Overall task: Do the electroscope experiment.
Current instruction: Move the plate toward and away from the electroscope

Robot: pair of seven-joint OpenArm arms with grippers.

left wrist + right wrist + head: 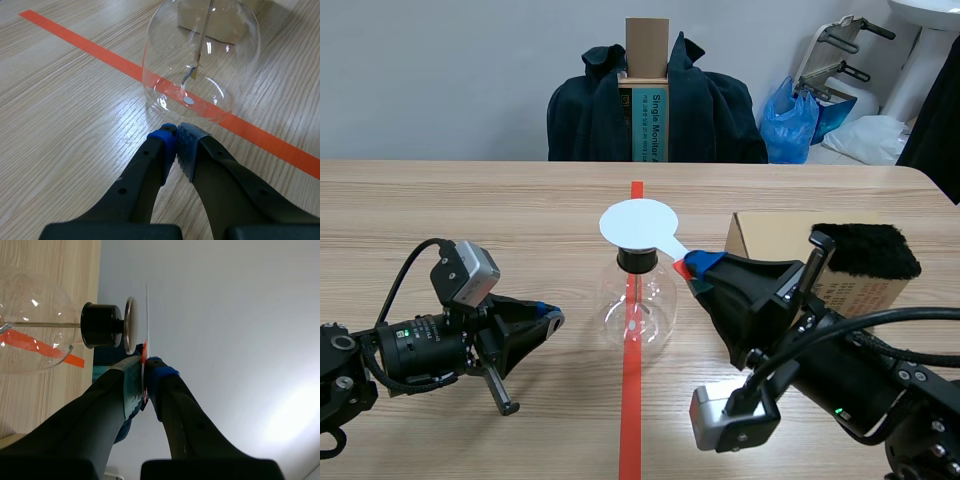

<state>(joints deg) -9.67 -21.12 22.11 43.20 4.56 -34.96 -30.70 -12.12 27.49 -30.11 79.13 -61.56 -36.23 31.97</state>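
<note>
**Above the electroscope [638, 300], a thin gap**

Over its metal cap [129, 322] my right gripper [144, 365] pinches the white disc [638, 223] by the handle, the disc just clear of the cap. My left gripper [176, 132], closed on nothing, lies low beside the electroscope, apart from it.

The flask [638, 305] is clear glossy glass, with matt black stopper [638, 259] and smooth metal disc [130, 325]. The white paddle [638, 222] looks thin and matt. The table [470, 210] is grained matt wood, the right box [770, 240] cardboard.
</note>
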